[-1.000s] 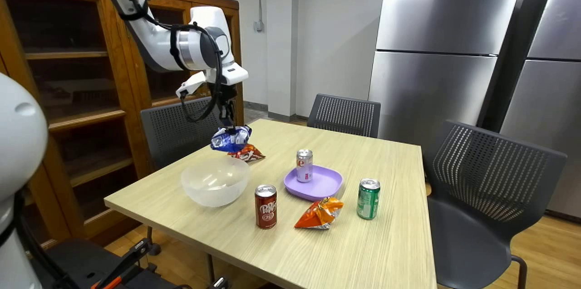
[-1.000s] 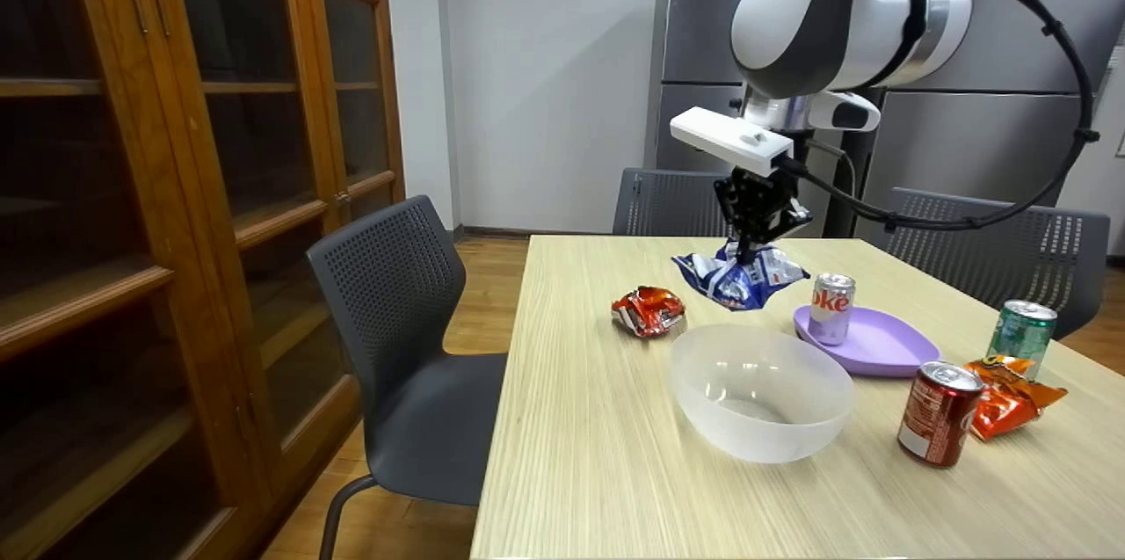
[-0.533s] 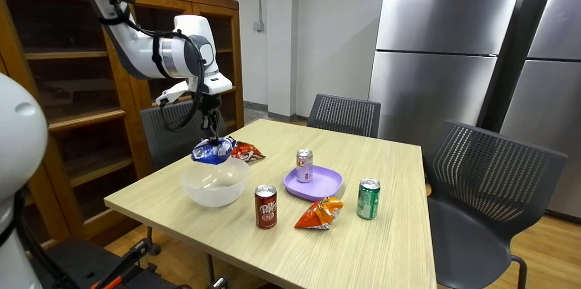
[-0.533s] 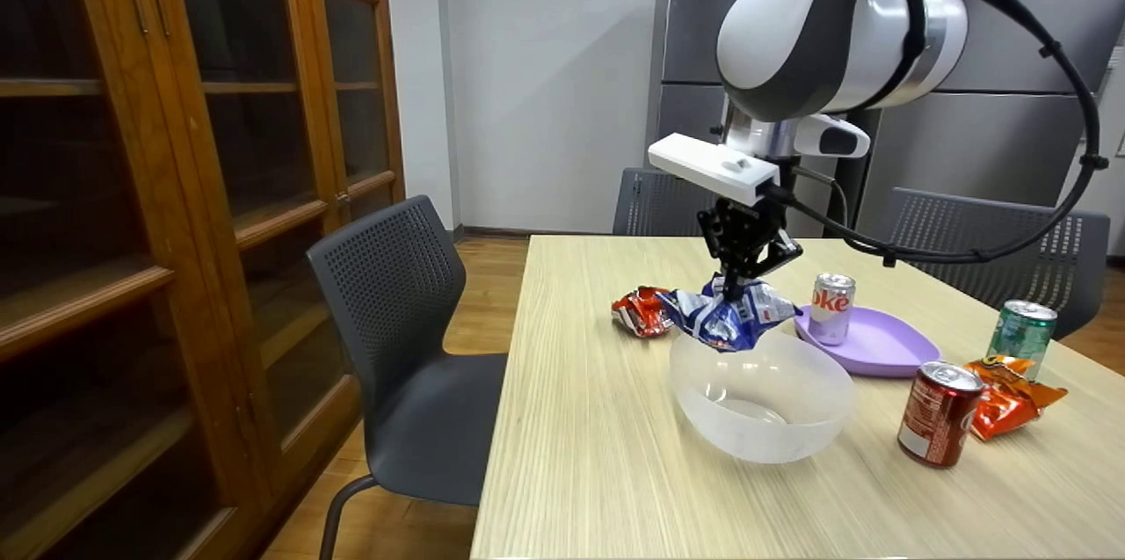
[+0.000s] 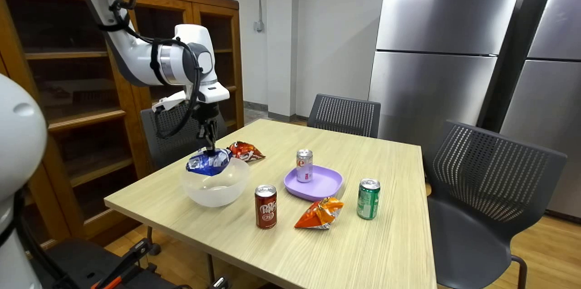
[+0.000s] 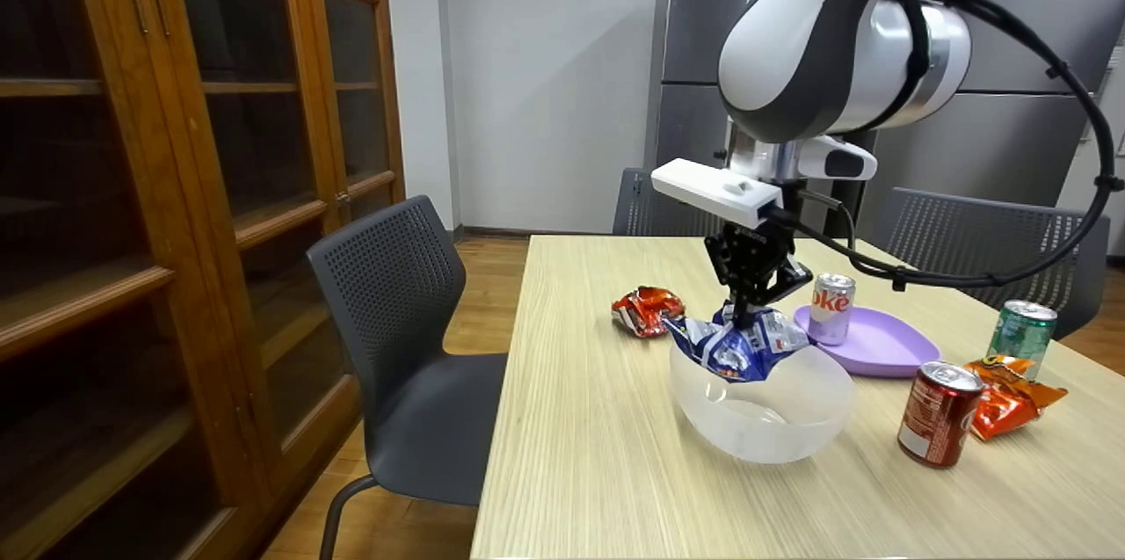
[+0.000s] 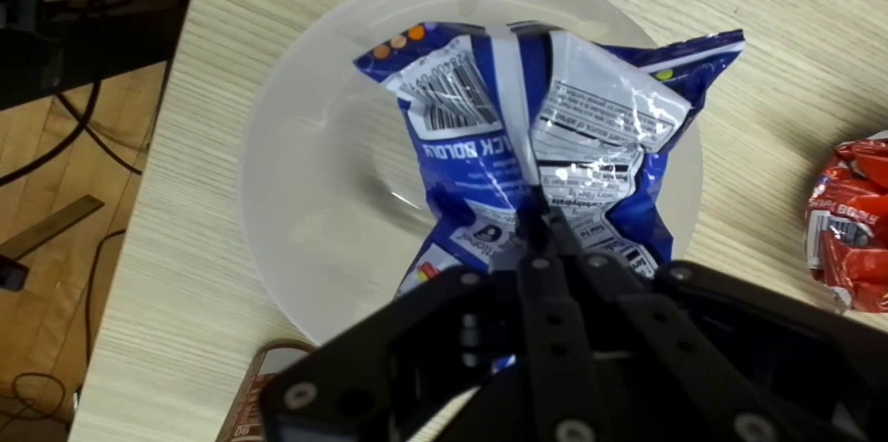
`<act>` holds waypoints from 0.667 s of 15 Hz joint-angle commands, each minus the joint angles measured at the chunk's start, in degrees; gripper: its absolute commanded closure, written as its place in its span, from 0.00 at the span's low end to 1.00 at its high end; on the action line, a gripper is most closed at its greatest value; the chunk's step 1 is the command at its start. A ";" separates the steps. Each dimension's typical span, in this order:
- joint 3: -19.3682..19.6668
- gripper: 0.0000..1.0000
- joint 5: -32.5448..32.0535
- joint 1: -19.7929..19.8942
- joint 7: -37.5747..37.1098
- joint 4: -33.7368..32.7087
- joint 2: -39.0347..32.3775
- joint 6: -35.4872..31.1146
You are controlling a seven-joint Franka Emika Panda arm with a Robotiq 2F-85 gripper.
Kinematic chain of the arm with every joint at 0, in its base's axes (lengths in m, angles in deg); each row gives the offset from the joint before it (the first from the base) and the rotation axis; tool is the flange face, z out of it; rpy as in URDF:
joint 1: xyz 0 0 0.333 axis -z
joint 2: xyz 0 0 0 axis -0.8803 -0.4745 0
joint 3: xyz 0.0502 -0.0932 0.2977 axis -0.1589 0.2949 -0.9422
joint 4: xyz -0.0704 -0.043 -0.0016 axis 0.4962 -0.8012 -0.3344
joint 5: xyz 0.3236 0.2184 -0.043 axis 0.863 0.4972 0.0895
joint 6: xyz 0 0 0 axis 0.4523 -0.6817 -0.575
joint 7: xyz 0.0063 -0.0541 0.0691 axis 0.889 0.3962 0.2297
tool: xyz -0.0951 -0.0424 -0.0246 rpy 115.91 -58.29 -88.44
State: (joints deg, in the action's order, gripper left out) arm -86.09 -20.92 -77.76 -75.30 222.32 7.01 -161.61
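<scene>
My gripper [image 7: 544, 223] is shut on a crumpled blue chip bag [image 7: 458, 171], pinching its middle fold. The bag hangs over the translucent white bowl [image 7: 298, 234]. In both exterior views the bag [image 5: 205, 165] [image 6: 738, 356] sits at the bowl's rim level, partly inside the opening on the far side. The bowl [image 5: 217, 196] [image 6: 765, 441] holds nothing else that I can see. Behind it lies a red chip bag [image 5: 246, 151] [image 6: 649, 312], which shows at the wrist view's right edge. The fingertips are partly sunk in the blue bag's folds.
A brown-red Dr Pepper can [image 5: 266, 207] stands close to the bowl. A silver Diet Coke can [image 6: 831, 310] stands on a purple plate [image 6: 888, 347]. Beyond are an orange chip bag [image 5: 319, 214] and a green can [image 5: 368, 199]. Chairs surround the table [image 5: 376, 252]; a wooden cabinet [image 6: 264, 191] stands alongside.
The gripper has carried the blue bag toward the bowl and downward, from above the table by the red bag to the bowl's opening. The other objects have stayed put.
</scene>
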 commanded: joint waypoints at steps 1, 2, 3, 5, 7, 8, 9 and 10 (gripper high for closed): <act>-0.78 1.00 1.02 1.54 -1.13 -2.13 -2.24 2.23; -0.74 1.00 1.34 1.77 -0.86 -2.65 -3.17 2.32; -0.70 1.00 1.72 1.96 -0.64 -3.06 -3.97 2.38; -0.82 1.00 3.12 2.53 0.10 -3.97 -5.59 2.24; -0.79 1.00 4.43 2.94 0.56 -5.19 -7.34 2.26; -0.82 1.00 5.16 3.10 0.77 -5.75 -8.18 2.32; -0.80 1.00 5.73 3.11 0.86 -6.26 -9.01 2.33; -0.83 1.00 6.24 3.14 1.01 -6.79 -9.85 2.42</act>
State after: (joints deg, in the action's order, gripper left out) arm -86.05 -16.80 -75.65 -75.43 218.56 -0.42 -161.44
